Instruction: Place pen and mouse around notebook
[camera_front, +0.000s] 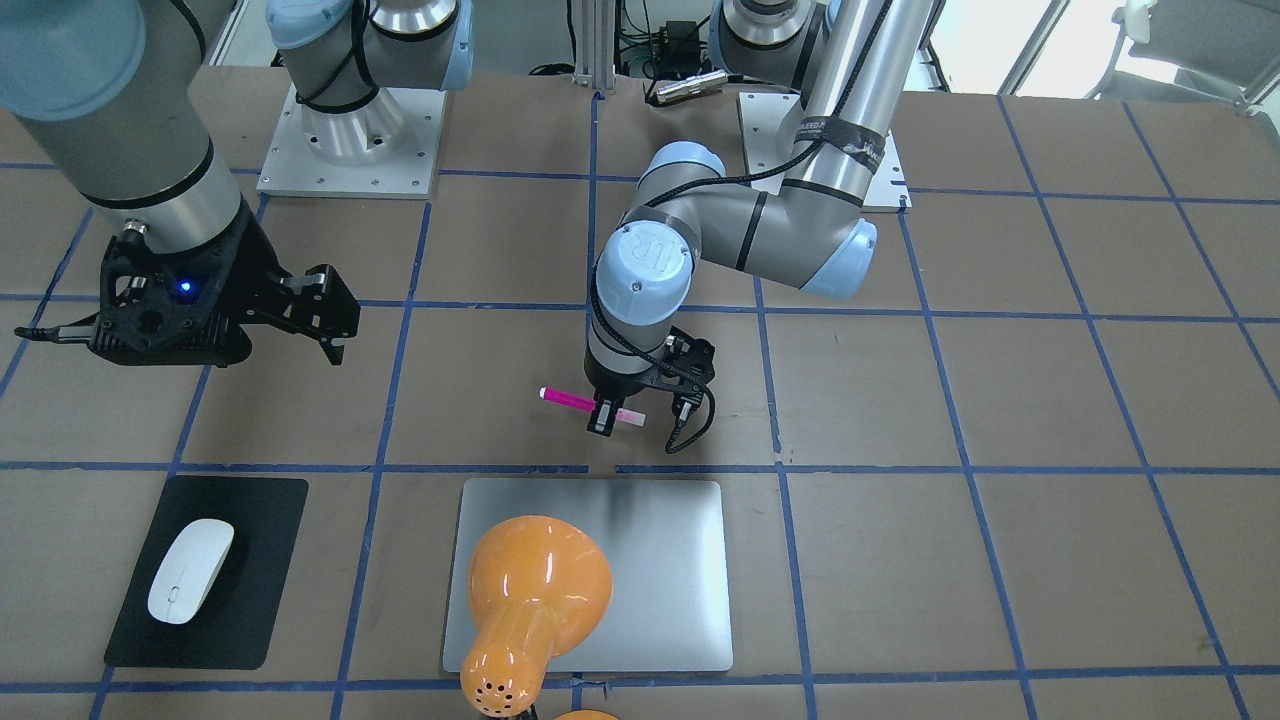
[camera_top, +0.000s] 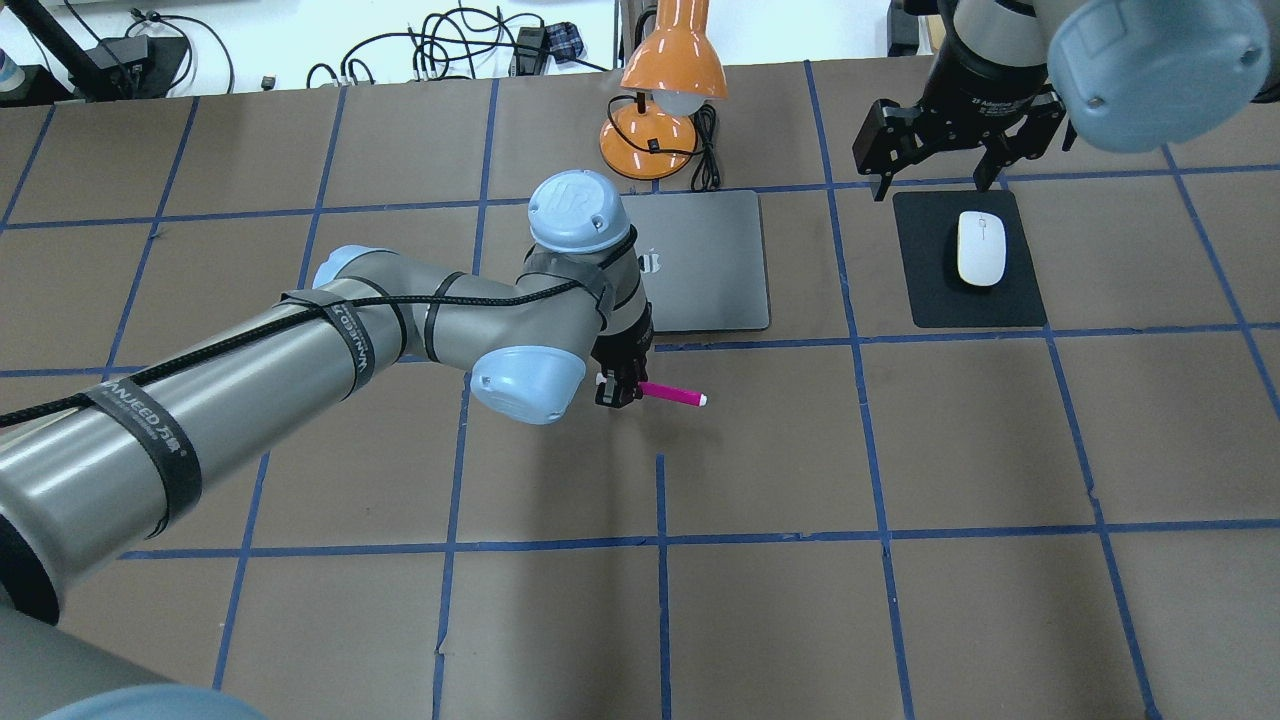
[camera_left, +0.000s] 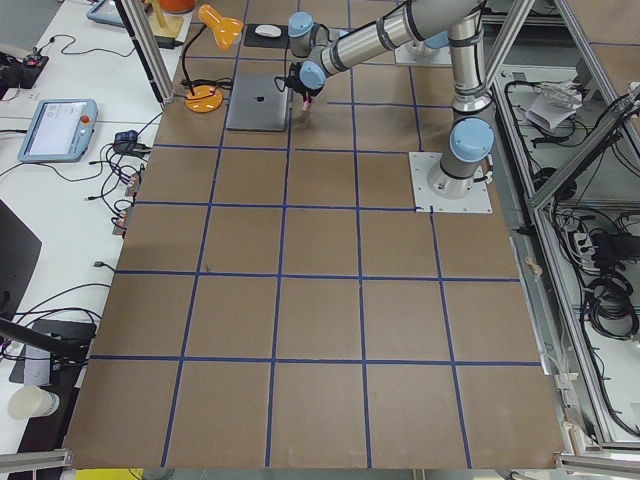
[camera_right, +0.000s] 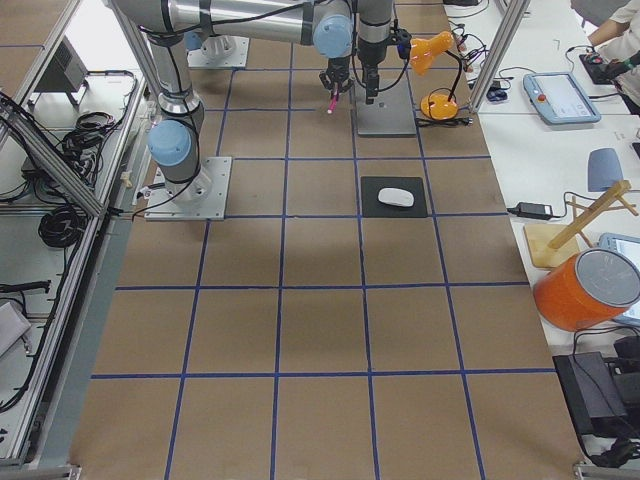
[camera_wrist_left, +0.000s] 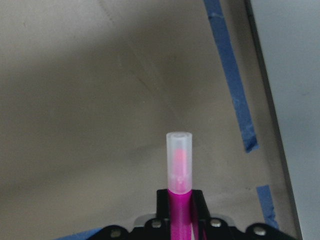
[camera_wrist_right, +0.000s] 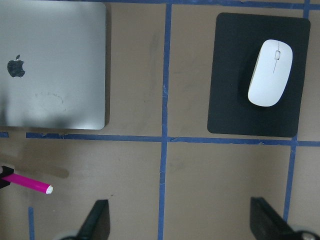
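My left gripper is shut on the magenta pen, holding it level just above the table. The pen hangs a little to the robot's side of the silver notebook, near its front edge. In the left wrist view the pen's pale cap sticks out past the fingers. The white mouse lies on a black mat to the right of the notebook. My right gripper hovers open near the mat's edge on the robot's side, holding nothing; its wrist view shows the mouse, the notebook and the pen.
An orange desk lamp stands at the notebook's far edge, its shade leaning over the slab. Blue tape lines grid the brown table. Bare table lies to the notebook's left and on the robot's side.
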